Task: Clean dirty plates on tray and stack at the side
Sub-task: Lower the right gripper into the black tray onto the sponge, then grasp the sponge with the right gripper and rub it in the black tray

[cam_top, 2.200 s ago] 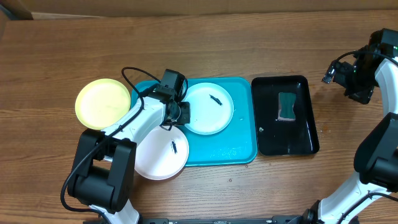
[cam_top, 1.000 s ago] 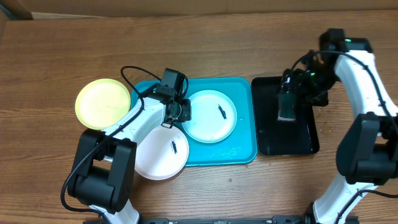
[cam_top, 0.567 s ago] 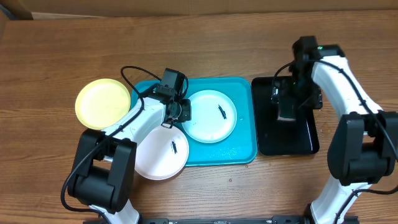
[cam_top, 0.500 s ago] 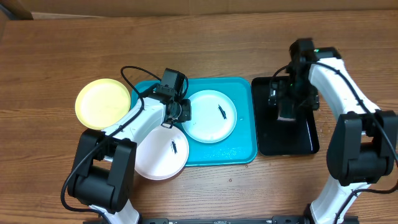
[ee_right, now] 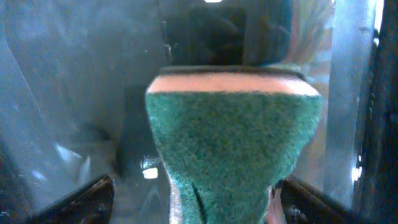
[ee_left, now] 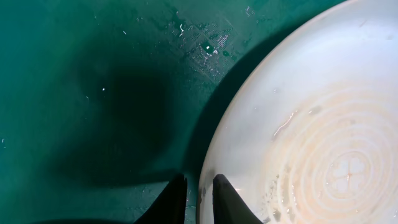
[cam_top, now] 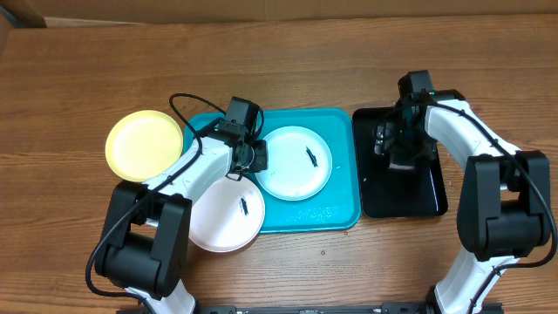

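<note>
While the left hand [cam_top: 258, 157] is clenched on the 9 o'clock rim of the white plate [cam_top: 292, 170], which lies inside the turquoise tray [cam_top: 336, 205], the right hand [cam_top: 399, 150] hangs low over the black tray [cam_top: 427, 192] at the turquoise tray's 3 o'clock. In the left wrist view the two fingers [ee_left: 171, 199] stand close together with the plate's edge between them. In the right wrist view the green sponge [ee_right: 233, 143] sits between the spread fingers, which are not clamped; there is a gap on one side. Its long axis seems to run straight away from the wrist, so the fingers would close across its short width.

From the right hand, the plate's dark smear [cam_top: 308, 156] lies at 9 o'clock, across both tray rims. The right arm is the nearer to the sponge, and the left steadies the plate. Another white plate [cam_top: 222, 222] overlaps the turquoise tray's 7 o'clock corner, and a yellow-green plate [cam_top: 144, 144] rests on the counter [cam_top: 87, 70] at its 9 o'clock.
</note>
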